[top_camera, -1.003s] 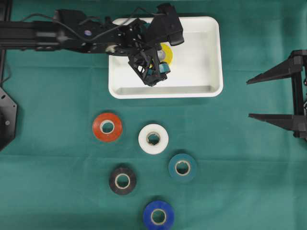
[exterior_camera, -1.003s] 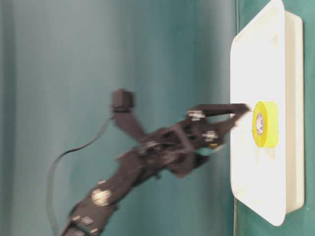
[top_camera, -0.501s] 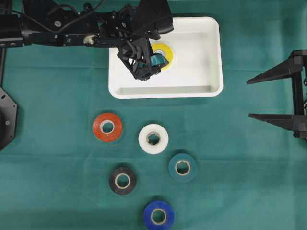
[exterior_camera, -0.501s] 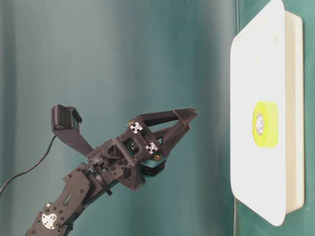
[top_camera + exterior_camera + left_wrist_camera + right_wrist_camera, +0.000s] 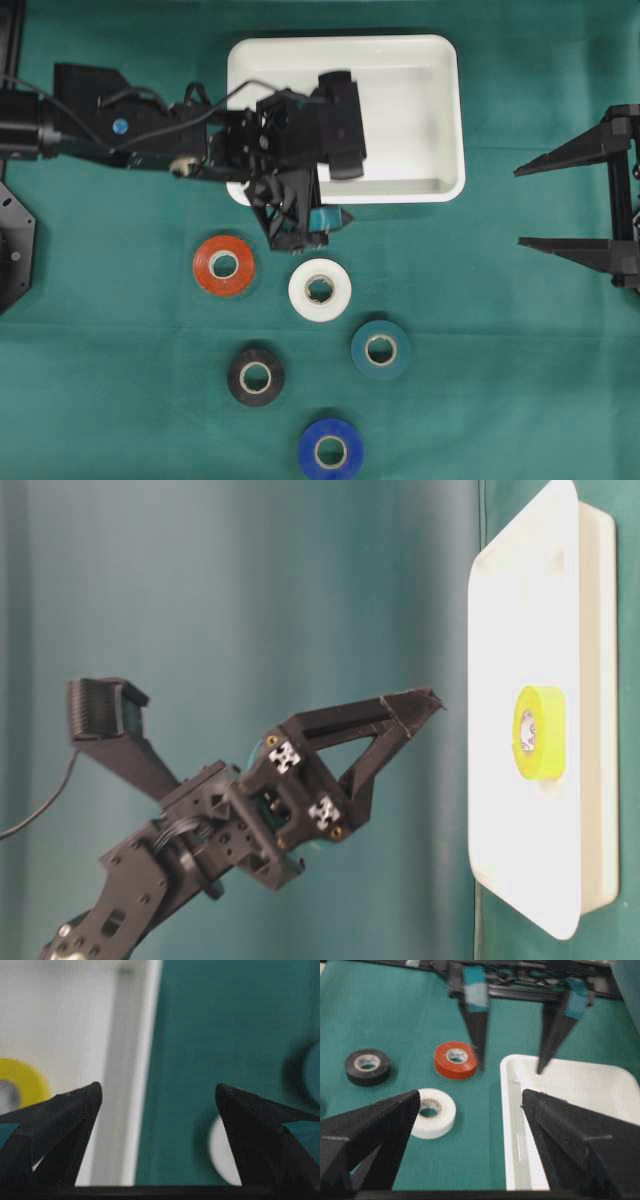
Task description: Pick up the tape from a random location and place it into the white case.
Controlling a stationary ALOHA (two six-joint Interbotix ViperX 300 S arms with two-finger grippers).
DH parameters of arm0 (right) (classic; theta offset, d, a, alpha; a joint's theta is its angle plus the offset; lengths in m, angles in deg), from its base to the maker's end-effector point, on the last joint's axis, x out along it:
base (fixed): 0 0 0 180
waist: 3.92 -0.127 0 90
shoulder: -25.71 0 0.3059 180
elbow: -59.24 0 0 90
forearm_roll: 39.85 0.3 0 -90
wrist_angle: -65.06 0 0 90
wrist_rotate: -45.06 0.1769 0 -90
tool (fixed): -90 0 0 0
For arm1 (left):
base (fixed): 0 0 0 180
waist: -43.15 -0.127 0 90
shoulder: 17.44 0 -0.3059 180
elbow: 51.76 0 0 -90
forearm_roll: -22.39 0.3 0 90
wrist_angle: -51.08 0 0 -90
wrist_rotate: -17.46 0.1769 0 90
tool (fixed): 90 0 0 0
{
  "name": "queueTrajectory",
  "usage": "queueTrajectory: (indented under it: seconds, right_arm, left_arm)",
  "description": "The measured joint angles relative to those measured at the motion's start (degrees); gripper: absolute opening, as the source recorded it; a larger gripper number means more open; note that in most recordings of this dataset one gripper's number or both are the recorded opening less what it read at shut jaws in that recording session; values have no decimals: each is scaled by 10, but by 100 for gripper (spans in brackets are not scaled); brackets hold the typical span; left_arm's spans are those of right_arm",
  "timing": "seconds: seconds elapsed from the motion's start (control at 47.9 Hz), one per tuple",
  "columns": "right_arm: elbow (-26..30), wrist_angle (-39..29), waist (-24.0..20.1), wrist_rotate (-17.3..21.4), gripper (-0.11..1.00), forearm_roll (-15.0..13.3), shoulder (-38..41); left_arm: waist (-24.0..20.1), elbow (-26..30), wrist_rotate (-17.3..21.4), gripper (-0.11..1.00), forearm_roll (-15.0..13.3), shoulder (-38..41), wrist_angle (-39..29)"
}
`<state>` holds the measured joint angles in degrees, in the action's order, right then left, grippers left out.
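Worktop (image 5: pixel 120 400): green cloth cover. White case (image 5: pixel 445 120) sits at far-centre of worktop, long side parallel to far edge. Left arm reaches in from left edge; left tool (image 5: pixel 300 235) hangs above case's near-left corner and the cloth just beside it, jaws spread wide, nothing between them. Right tool (image 5: pixel 520 205) at right edge, jaws wide apart, empty.

Tape: yellow roll (image 5: pixel 540 732) lies flat inside case, w/ clear gap to the rim; hidden by arm in overhead view. Five rolls loose on cloth nearer front edge: red (image 5: pixel 223 265), white (image 5: pixel 319 289), teal (image 5: pixel 380 349), black (image 5: pixel 255 376), blue (image 5: pixel 330 450) closest to front edge. None touching.
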<state>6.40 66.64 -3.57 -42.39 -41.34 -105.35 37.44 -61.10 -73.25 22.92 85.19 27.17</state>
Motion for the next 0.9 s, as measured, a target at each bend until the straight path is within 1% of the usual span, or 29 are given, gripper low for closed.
queueTrajectory:
  seconds: [0.251, 0.376, 0.585, 0.898]
  right_arm:
    - [0, -1, 0, 1, 91, 0, 0]
    - [0, -2, 0, 0, 91, 0, 0]
    - [0, -5, 0, 0, 91, 0, -1]
    - [0, -7, 0, 0, 91, 0, -1]
  left_arm:
    - [4, -21, -1, 98, 0, -21, 17]
    - [4, -44, -1, 98, 0, -53, 18]
    - [6, -101, -2, 98, 0, -141, 25]
    - [11, -209, -1, 98, 0, -294, 73]
